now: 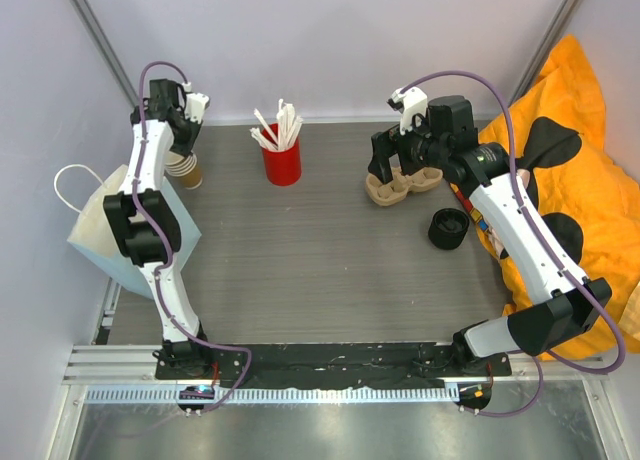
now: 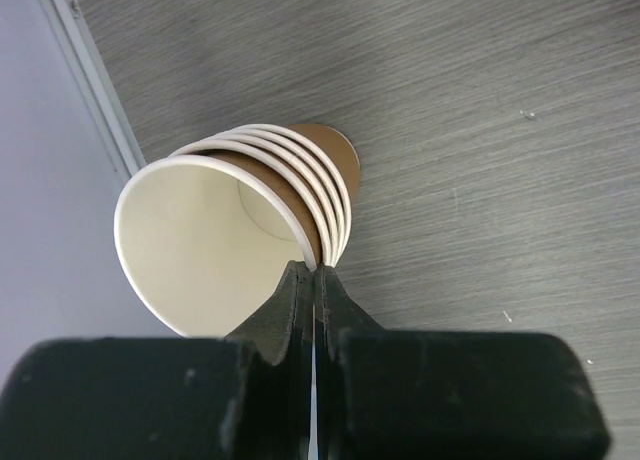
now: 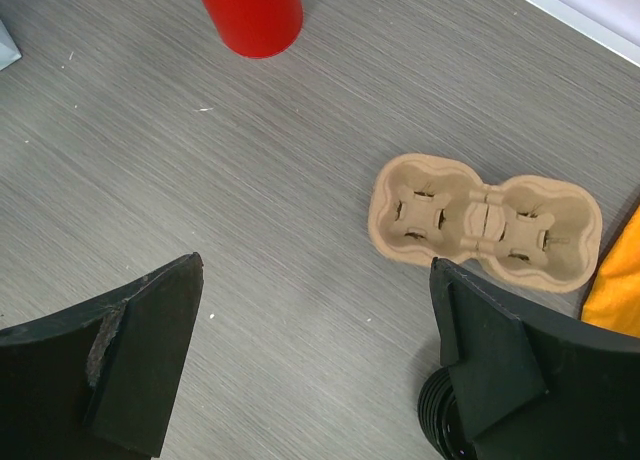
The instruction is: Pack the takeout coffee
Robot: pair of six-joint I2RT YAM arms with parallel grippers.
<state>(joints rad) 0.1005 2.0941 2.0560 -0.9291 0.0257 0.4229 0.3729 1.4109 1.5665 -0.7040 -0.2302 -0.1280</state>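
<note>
Top cup (image 2: 205, 245) of a nested stack of tan paper cups (image 1: 186, 168), at the far left of the worktop (image 1: 330, 260), close to the side wall. Left gripper (image 2: 314, 276) pressed together on the near rim of that top cup, with only the thin paper wall between the fingers. Right gripper (image 3: 318, 280) spread wide, holding nothing, hovering above the moulded carrier (image 3: 486, 220).

For a clean separation: lift slowly along the stack's own axis. Second cup judged likely to ride up too, given the tight nesting; a crushed rim also possible under so narrow a pinch. Destination not decidable here: a carrier well or the pale paper bag (image 1: 100, 230) at the left edge, beside the left arm's elbow.

Around: red cup (image 1: 282, 164) of white sticks (image 1: 278, 123) at the back, mid-worktop, roughly on the direct line from stack to carrier; best passed in front or well above. Black round lid-like piece (image 1: 448, 228) near the carrier, against the orange cloth (image 1: 585, 170).
</note>
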